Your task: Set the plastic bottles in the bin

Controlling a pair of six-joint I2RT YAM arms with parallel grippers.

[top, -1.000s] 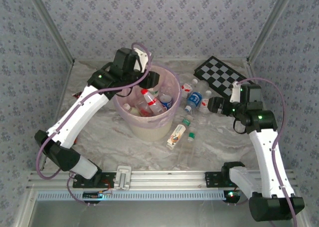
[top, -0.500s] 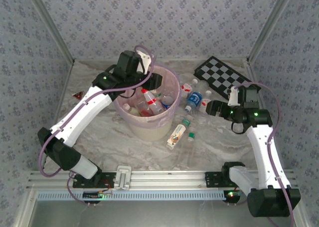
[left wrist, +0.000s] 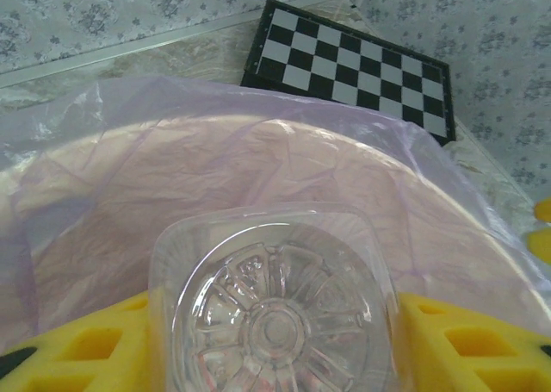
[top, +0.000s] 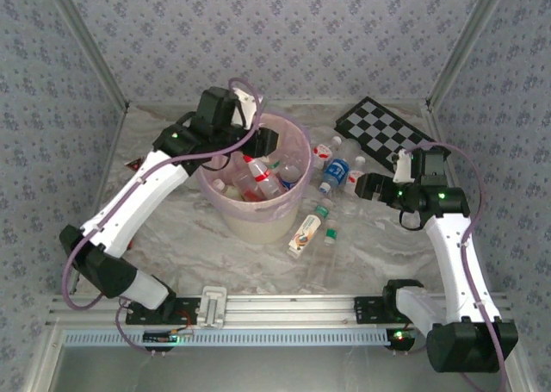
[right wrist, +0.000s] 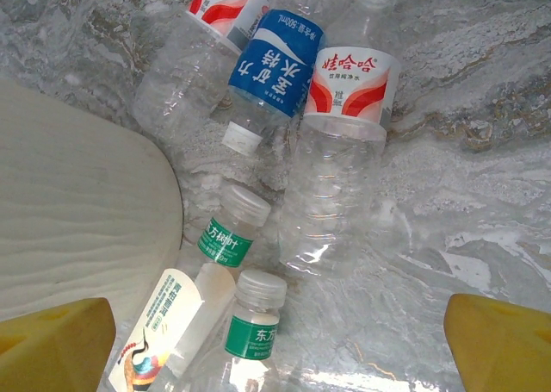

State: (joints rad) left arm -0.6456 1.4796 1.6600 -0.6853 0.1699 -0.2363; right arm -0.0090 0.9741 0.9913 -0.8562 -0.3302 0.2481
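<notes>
5 loose bottles (right wrist: 331, 194) lie on the marbled counter (top: 370, 245) just right of the bin (top: 258, 227), bunched close together, some touching. From the right wrist camera I can pick out a blue-label bottle (right wrist: 271, 69) with a white cap and a red-and-white-label bottle (right wrist: 349, 90) beside it. Another red-label bottle (right wrist: 211, 17) is at the top edge. Nearer are 2 green-label bottles (right wrist: 225, 237) with white caps, one also with an orange-and-white label, lying close against the bin's cream wall. The right claw (top: 362, 185) hangs over this bunch with its jaws spread wide, its yellow pads (right wrist: 52, 345) far apart at the lower corners, holding nothing.

The left claw (top: 265, 139) is over the bin's mouth near the far rim, pinching a clear bottle (left wrist: 274, 263) between its own yellow pads. The bottle's ribbed base faces the wrist camera, with the pink liner (left wrist: 258, 168) right behind it. Several bottles (top: 258, 175) already lie inside the bin, red-label ones among them. A black-and-white chequered board (top: 383, 129) lies at the far right of the counter, well apart from the bin.
</notes>
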